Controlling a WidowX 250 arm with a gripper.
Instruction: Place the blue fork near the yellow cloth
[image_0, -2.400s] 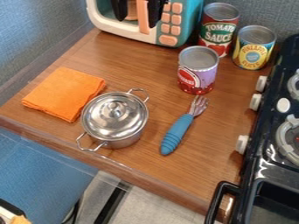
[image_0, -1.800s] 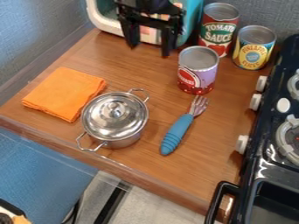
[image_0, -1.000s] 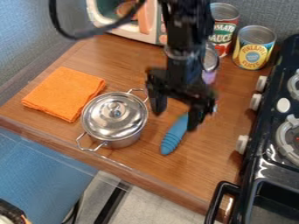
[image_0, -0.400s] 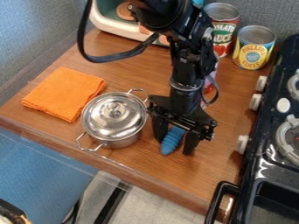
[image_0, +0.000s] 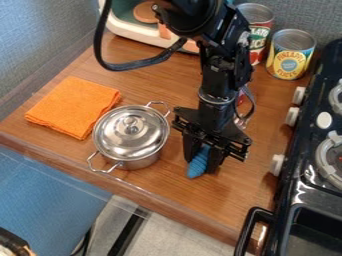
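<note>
The gripper (image_0: 201, 165) is low over the counter, right of the steel pot, with its fingers shut on the blue handle of the fork. Between and below the fingers the ribbed end of the blue fork (image_0: 196, 170) shows; most of its upper part is hidden behind the gripper, with a bit of the metal tines visible to the right of the arm. No yellow cloth is seen; a folded orange cloth (image_0: 73, 107) lies flat at the left of the counter, beyond the pot.
A lidded steel pot (image_0: 131, 134) stands between cloth and gripper. Behind are a toy microwave (image_0: 127, 25), a tomato can (image_0: 259, 35) and a pineapple can (image_0: 290, 55); another can is mostly behind the arm. A black stove (image_0: 310, 200) borders the right side.
The arm came in from the top and down over the fork. Since the latest earlier frame, the fingers have closed on the handle, and its end has shifted slightly right.
</note>
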